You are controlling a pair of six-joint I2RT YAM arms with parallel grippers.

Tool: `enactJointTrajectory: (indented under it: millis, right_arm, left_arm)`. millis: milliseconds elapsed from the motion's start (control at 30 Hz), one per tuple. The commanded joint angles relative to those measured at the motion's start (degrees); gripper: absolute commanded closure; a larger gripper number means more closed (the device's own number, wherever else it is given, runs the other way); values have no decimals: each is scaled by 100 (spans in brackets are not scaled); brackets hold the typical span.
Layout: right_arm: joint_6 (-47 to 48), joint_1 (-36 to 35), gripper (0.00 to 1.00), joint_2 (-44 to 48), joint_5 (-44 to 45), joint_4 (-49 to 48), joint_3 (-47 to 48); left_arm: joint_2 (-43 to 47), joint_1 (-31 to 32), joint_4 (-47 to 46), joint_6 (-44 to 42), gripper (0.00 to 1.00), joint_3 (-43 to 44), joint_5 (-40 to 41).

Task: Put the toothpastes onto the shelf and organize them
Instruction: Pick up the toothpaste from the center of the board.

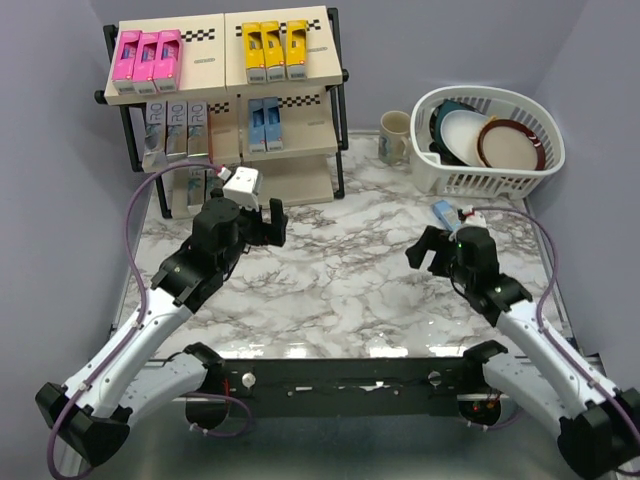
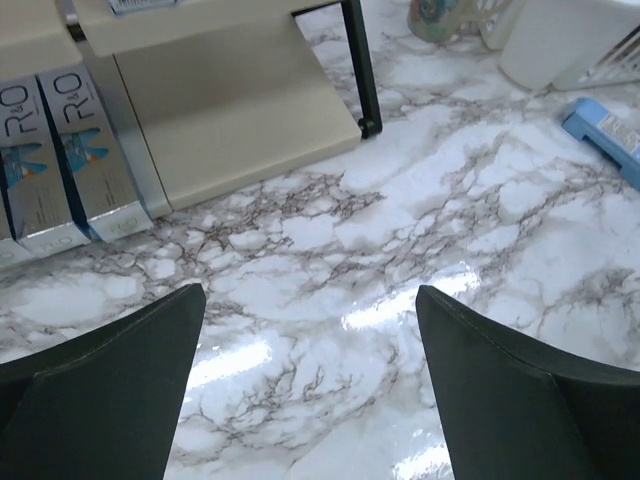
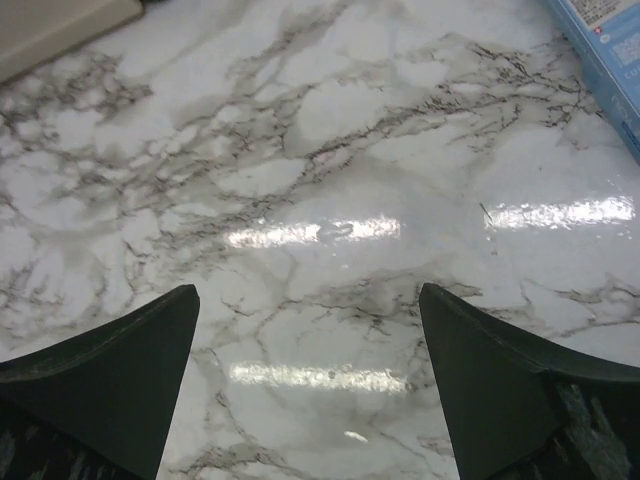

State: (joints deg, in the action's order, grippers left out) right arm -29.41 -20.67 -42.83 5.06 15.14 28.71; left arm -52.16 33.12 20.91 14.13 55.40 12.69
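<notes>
marble table (image 1: 340,285) bears the shelf (image 1: 300,183) far left and a white dish basket (image 1: 440,180) far right; left gripper (image 2: 308,292) hangs wide open and empty over marble just before the bottom board; right gripper (image 3: 308,290) equally wide, empty; pink toothpastes (image 1: 147,55) and yellow toothpastes (image 1: 275,45) stand on the top tier, silver cartons (image 1: 175,125) and light blue cartons (image 1: 263,122) below; one blue carton (image 1: 443,211) lies on the table near the right gripper.

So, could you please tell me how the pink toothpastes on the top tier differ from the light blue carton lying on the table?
Colour: the pink toothpastes are bright pink, the light blue carton pale blue.
Place: the pink ones sit on the top board of the shelf; the blue one lies on the marble table, off the shelf.
Order: the pink ones form a neat row of three; the blue one lies askew.
Both are slim rectangular cartons.
</notes>
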Motion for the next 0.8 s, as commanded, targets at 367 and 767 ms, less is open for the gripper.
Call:
enactJointTrajectory:
  millis: [367, 767]
  right_arm:
    - [3247, 237, 0, -4267, 1445, 1369, 3412]
    - [4364, 1424, 0, -5717, 497, 1395, 4502]
  left_arm:
    - [2042, -526, -473, -420, 1, -1390, 252]
    - [2184, -553, -614, -385, 1, -1532, 68]
